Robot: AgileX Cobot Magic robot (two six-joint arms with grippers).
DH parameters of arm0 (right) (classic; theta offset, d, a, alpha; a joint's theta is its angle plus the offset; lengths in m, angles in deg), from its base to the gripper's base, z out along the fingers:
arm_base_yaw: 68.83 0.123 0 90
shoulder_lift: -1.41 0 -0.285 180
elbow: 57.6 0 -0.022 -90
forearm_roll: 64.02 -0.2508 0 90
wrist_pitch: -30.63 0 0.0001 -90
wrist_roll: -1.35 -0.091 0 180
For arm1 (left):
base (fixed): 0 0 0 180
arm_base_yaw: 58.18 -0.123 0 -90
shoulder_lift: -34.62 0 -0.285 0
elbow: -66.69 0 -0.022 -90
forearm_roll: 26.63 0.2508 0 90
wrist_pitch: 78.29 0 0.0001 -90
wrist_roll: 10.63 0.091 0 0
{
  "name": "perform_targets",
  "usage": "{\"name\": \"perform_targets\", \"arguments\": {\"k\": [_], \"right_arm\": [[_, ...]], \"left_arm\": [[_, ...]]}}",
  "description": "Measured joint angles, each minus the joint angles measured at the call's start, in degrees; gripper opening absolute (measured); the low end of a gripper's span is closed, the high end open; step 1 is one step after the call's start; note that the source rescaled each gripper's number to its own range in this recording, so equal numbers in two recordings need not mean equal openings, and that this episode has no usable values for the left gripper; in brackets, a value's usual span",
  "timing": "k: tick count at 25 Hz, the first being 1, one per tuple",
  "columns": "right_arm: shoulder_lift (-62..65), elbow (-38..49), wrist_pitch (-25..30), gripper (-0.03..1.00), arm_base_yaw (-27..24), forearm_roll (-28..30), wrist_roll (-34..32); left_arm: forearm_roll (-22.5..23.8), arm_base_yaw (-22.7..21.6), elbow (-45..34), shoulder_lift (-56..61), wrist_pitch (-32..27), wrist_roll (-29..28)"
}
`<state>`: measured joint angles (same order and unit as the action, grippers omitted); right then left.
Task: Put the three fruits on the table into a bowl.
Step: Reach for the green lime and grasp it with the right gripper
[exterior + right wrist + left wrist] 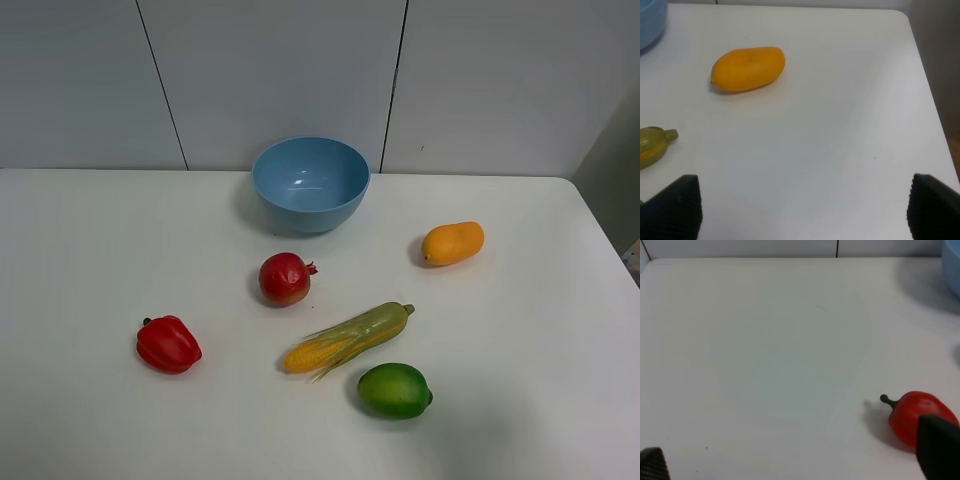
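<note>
A white worktop (90, 250) carries five pieces of produce and one bowl, seen from a high camera against a pale panelled wall. Farthest left, a red bell pepper (168, 344) lies on its side near the front edge, well apart from the rest. To its right and further back, a round red pomegranate (285, 279) sits with its small crown pointing right, just in front of the light-blue bowl (310, 184), which stands upright at the back centre, close to the wall. All three fruits lie on the worktop, outside the bowl. In front of the pomegranate a corn cob (345, 338) in green husk lies slantwise, its yellow end toward the front left and its stalk end toward the back right. A glossy green lime (394, 390) rests just beside the cob, toward the front right. Further right and back, level with the space between bowl and pomegranate, an orange-yellow mango (453, 243) lies on its side, well apart from the lime. The left pincer (796, 455), seen from its own wrist camera, is released, its dark fingers (940, 447) spread wide over bare worktop, one of them covering part of the bell pepper in that view. The right pincer (802, 207) is likewise released and spread wide, with the mango lying ahead of it, well apart.
</note>
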<state>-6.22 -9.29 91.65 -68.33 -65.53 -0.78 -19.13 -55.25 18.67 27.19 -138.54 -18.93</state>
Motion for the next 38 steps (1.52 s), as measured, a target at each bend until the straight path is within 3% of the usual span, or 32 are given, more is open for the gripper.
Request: {"name": "perform_targets", "arguments": {"k": [23, 26, 33, 34, 38], "right_arm": [[-2.33, 0.00, 0.02, 0.54, 0.00, 0.00, 0.42], [-10.98, 0.00, 0.02, 0.54, 0.58, -0.29, 2.83], [-30.89, -4.74, -3.16, 0.54, 7.05, -3.26, 11.80], [-38.16, -8.16, -4.13, 0.54, 9.97, -4.60, 15.74], [-53.62, -13.58, -4.33, 0.54, 16.42, -6.32, 21.59]], "left_arm": [[0.00, 0.00, 0.00, 0.00, 0.00, 0.00], [0.00, 0.00, 0.00, 0.00, 0.00, 0.00], [0.00, 0.00, 0.00, 0.00, 0.00, 0.00], [0.00, 0.00, 0.00, 0.00, 0.00, 0.00], [0.00, 0.00, 0.00, 0.00, 0.00, 0.00]]}}
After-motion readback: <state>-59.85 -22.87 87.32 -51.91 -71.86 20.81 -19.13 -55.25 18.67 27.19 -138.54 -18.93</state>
